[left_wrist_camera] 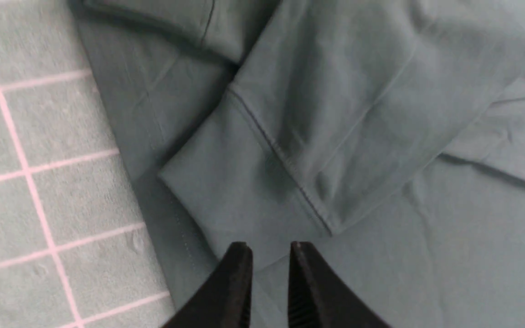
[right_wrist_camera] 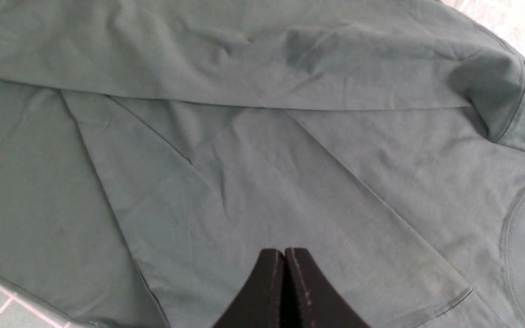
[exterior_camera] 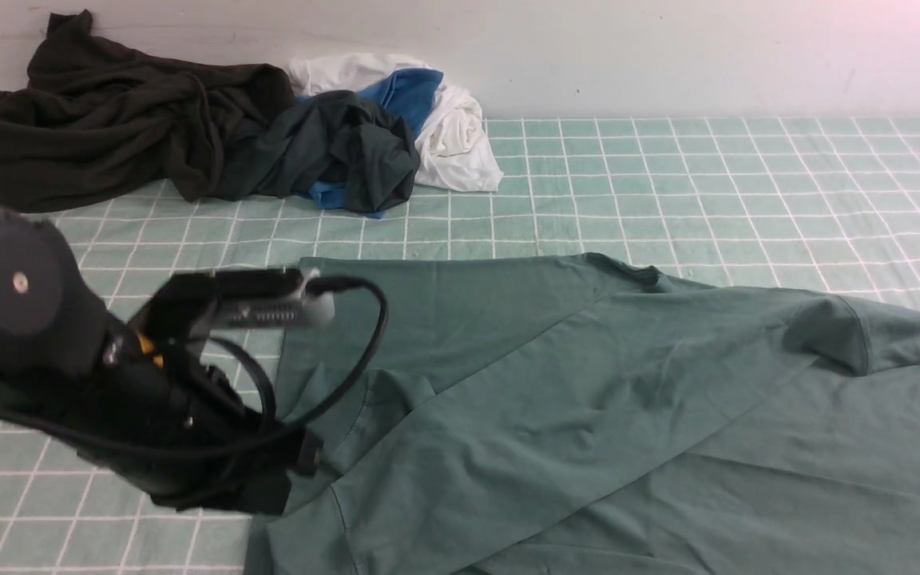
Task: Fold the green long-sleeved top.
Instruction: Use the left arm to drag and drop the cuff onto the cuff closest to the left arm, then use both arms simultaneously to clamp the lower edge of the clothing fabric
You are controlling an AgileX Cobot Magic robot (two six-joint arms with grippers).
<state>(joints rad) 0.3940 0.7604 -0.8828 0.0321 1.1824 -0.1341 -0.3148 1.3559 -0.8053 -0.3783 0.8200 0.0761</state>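
The green long-sleeved top (exterior_camera: 588, 399) lies spread over the near half of the checked table, with a sleeve folded across its body. In the left wrist view the sleeve's cuff (left_wrist_camera: 226, 196) rests flat on the body cloth near the top's edge. My left gripper (left_wrist_camera: 270, 248) moves well above that cuff, its jaws apart with nothing between them. The left arm (exterior_camera: 148, 383) is over the top's left edge. My right gripper (right_wrist_camera: 284, 251) is shut and empty above the top's (right_wrist_camera: 262, 173) middle. The round neck (right_wrist_camera: 517, 246) shows to one side.
A pile of other clothes lies at the back left against the wall: a dark olive-black garment (exterior_camera: 109, 128), a dark teal-grey one with blue trim (exterior_camera: 340, 156) and a white one (exterior_camera: 452, 128). The green checked tablecloth (exterior_camera: 707, 184) covers the table.
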